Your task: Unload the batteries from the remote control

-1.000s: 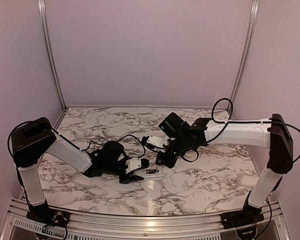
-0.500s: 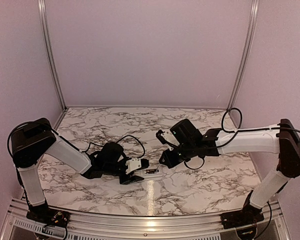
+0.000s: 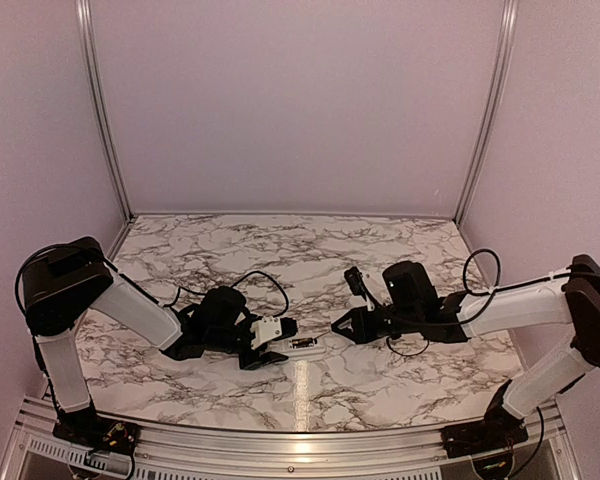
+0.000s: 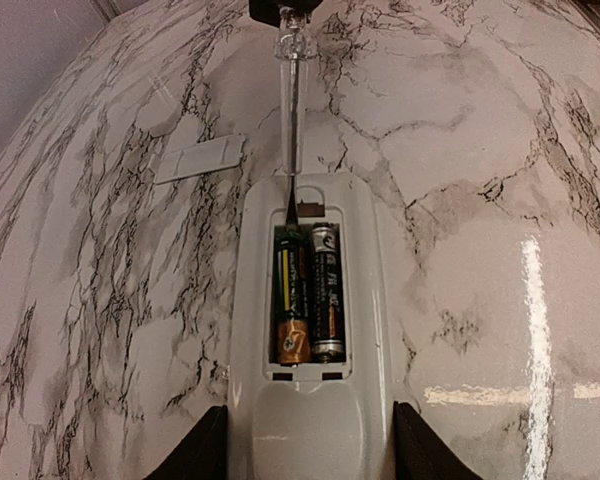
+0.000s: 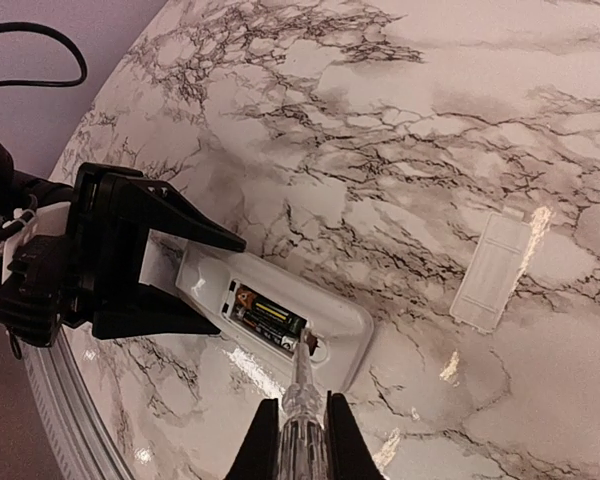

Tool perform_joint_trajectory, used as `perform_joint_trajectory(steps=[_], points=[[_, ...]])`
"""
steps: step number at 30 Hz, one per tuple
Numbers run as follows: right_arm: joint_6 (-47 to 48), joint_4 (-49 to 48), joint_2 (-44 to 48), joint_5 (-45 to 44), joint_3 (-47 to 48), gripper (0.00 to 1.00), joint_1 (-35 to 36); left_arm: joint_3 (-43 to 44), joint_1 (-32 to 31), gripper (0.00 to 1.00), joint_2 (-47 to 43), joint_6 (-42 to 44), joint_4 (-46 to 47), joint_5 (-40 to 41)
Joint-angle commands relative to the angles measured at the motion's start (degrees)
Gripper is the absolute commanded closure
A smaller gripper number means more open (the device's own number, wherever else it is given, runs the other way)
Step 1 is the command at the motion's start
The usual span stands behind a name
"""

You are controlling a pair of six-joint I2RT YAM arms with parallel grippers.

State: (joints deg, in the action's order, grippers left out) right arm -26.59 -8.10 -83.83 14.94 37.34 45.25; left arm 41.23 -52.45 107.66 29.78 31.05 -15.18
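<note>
From the top camera, we see a white marble-patterned table (image 3: 410, 375) with dark grey veins, glossy enough to carry a bright streak of light near its front edge. Plain lilac walls (image 3: 300, 100) close it in on three sides. Two slanting aluminium posts (image 3: 100, 110) stand at the back corners, and a ribbed aluminium rail (image 3: 280, 455) runs along the near edge. The slim white rectangular remote control (image 3: 306, 346) lies flat near the front middle of the table. The left gripper (image 3: 278, 345) is clamped on its left end. The right gripper (image 3: 338, 327) hovers above the table just beside the other end, and from here we cannot tell what it holds.

In the left wrist view, the remote control lies with its dark recess up, pinched at the near end between two black fingers (image 4: 205, 450). Two small dark cylindrical batteries (image 4: 310, 295) with metallic ends lie side by side in the recess. A thin screwdriver (image 4: 291, 90) with a clear handle comes in from the far side, and its dark tip reaches into the far end of the recess. A small flat white cover piece (image 4: 200, 160) lies on the marble near the remote control's far corner, not touching it.

In the right wrist view, the right gripper's fingers (image 5: 265, 450) are pressed together on the screwdriver's clear handle. The cover piece lies apart to the right, next to a patch of glare.
</note>
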Motion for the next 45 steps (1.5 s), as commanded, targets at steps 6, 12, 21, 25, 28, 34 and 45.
perform_joint_trajectory(steps=[6, 12, 21, 25, 28, 34, 45], points=[[-3.56, -9.20, -2.92, 4.87, -7.66, 1.00, -3.80, -0.69, 0.14, 1.00, -1.22, 0.23, 5.72, -0.59], [-4.31, -14.58, -4.62, 8.02, -10.00, 1.00, -5.69, -1.21, 0.47, 1.00, -1.26, -0.06, 6.86, -0.96], [-5.50, -19.61, -6.68, 11.07, -11.50, 1.00, -6.98, -2.42, 0.94, 1.00, -1.87, -0.67, 9.60, -1.98], [-6.70, -23.60, -6.87, 13.26, -13.12, 1.00, -8.31, -3.28, 1.36, 1.00, -2.54, -1.32, 11.00, -2.66], [-7.01, -25.06, -7.32, 14.70, -13.24, 1.00, -8.34, -4.06, 1.54, 1.00, -3.28, -1.84, 12.29, -3.30], [-8.55, -29.18, -8.87, 18.26, -13.08, 1.00, -8.34, -5.04, 1.76, 1.00, -3.98, -2.71, 14.62, -3.54], [-9.86, -30.66, -7.53, 22.07, -10.88, 1.00, -8.34, -5.21, 1.83, 1.00, -3.91, -2.30, 14.59, -2.91]])
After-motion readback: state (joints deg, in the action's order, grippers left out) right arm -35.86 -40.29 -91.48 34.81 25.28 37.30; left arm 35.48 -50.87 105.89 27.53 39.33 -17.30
